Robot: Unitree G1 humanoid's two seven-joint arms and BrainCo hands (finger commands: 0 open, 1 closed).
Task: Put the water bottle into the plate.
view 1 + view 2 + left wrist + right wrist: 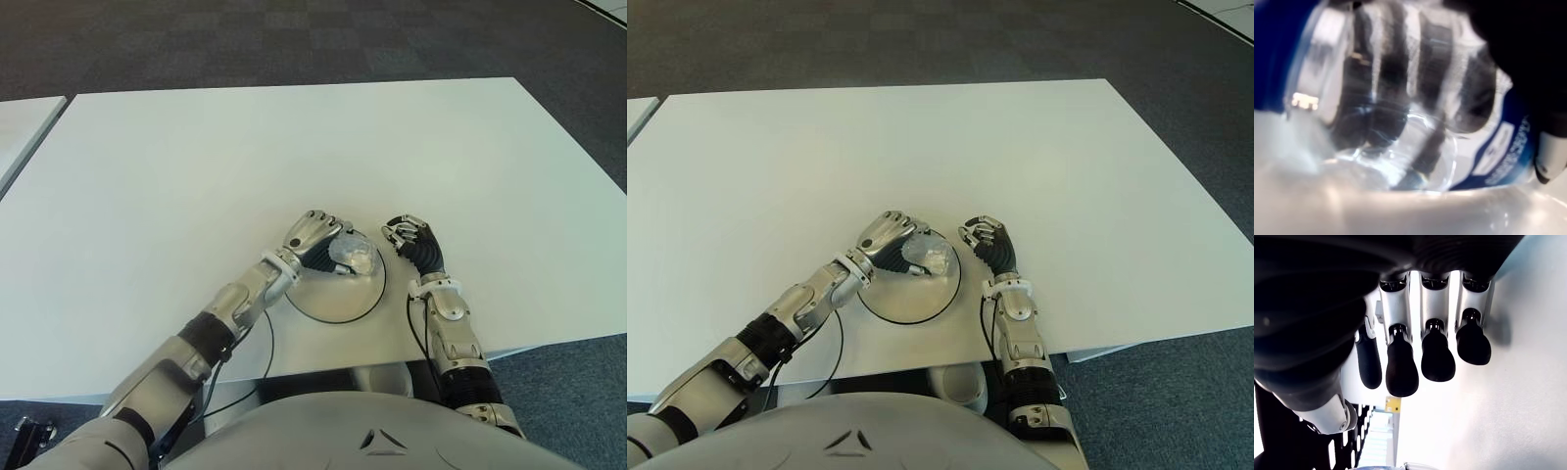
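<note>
Left eye view shows the left hand (315,238) reaching in from the near-left, its fingers wrapped around the bottle (351,256), which sits over the plate (338,294) on the white tabletop (196,176). Whether the bottle touches the plate cannot be told. Up close in the left wrist view, the dark fingers (1386,93) show through the clear bottle (1415,147), beside its blue label (1503,152). Just right of the plate, the right hand (415,241) is over the tabletop, fingers (1437,357) loosely curled and holding nothing.
</note>
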